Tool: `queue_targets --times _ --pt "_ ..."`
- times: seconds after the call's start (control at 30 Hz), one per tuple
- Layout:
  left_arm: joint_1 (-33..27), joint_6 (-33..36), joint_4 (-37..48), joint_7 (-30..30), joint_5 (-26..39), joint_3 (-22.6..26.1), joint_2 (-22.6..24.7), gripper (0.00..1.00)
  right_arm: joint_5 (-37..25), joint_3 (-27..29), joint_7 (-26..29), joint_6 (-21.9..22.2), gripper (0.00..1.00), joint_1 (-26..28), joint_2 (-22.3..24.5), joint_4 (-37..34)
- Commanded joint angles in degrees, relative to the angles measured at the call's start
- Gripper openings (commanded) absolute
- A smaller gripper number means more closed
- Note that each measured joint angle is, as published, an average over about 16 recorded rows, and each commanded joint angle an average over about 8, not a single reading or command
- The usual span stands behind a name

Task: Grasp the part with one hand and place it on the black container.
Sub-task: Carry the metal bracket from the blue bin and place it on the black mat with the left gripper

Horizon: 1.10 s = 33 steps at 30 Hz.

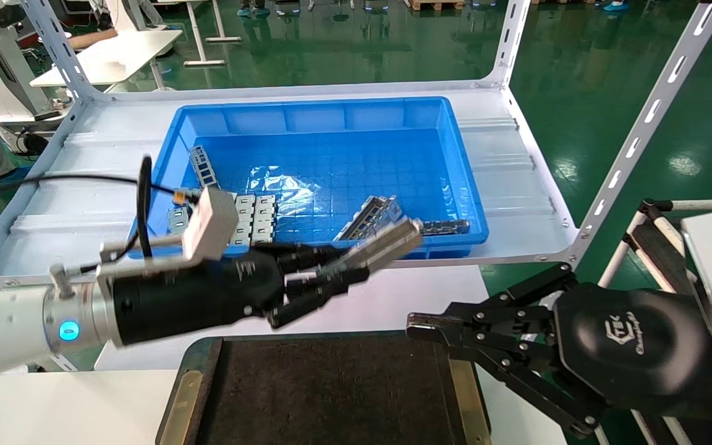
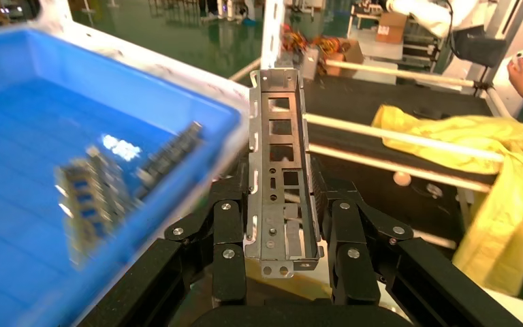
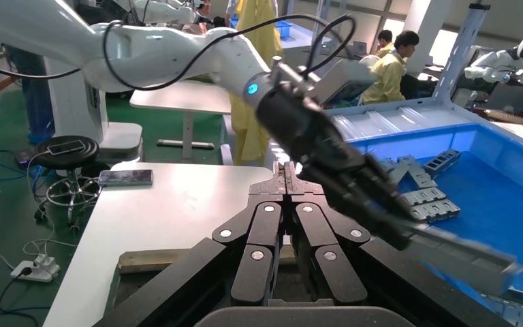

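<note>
My left gripper (image 1: 331, 275) is shut on the part (image 1: 381, 246), a long silver-grey channel bracket with rectangular cut-outs. It holds the part in the air in front of the blue bin's near wall, above the white table and beyond the far edge of the black container (image 1: 331, 389). In the left wrist view the part (image 2: 279, 163) sits between the two black fingers (image 2: 228, 235). In the right wrist view the left gripper (image 3: 388, 218) carries the part (image 3: 470, 257). My right gripper (image 1: 421, 327) is shut and empty, over the black container's far right corner; its closed tips show in its own view (image 3: 287, 178).
The big blue bin (image 1: 473, 204) on the grey shelf holds more brackets (image 1: 371, 216), flat slotted plates (image 1: 254, 216) and a dark strip (image 1: 445, 227). Shelf uprights (image 1: 634, 136) stand at the right. The white table (image 1: 59, 402) lies beside the tray. A phone (image 3: 125, 177) lies on it.
</note>
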Motion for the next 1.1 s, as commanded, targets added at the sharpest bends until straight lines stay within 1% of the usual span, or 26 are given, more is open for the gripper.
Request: queue_targets --times 0.03,0.17,0.27,0.4,0.53,0.8,1.1 --pt "3.3 -1.4 -5.1 -2.1 -0.2 -0.1 -1.4 0.00 0.0 0.0 0.0 0.0 0.00 0.0 0.0 0.0" --pt "9.4 -6.1 -11.7 -6.1 1.3 0.8 -3.1 0.00 0.0 0.0 0.0 0.0 0.00 0.0 0.0 0.0" --pt "13.4 -9.9 -14.7 -9.5 3.0 1.8 -3.7 0.00 0.0 0.0 0.0 0.0 0.00 0.0 0.0 0.0" --pt "17.4 -14.8 -16.5 -14.3 6.2 3.7 -3.9 0.00 0.0 0.0 0.0 0.0 0.00 0.0 0.0 0.0" --pt "20.2 -20.0 -16.6 -19.2 10.5 6.0 -3.3 0.00 0.0 0.0 0.0 0.0 0.00 0.0 0.0 0.0" --pt "22.3 -30.9 -14.7 -30.3 19.6 9.9 0.1 0.00 0.0 0.0 0.0 0.0 0.00 0.0 0.0 0.0" --pt "21.2 -40.7 -9.9 -43.5 30.0 13.6 7.1 0.00 0.0 0.0 0.0 0.0 0.00 0.0 0.0 0.0"
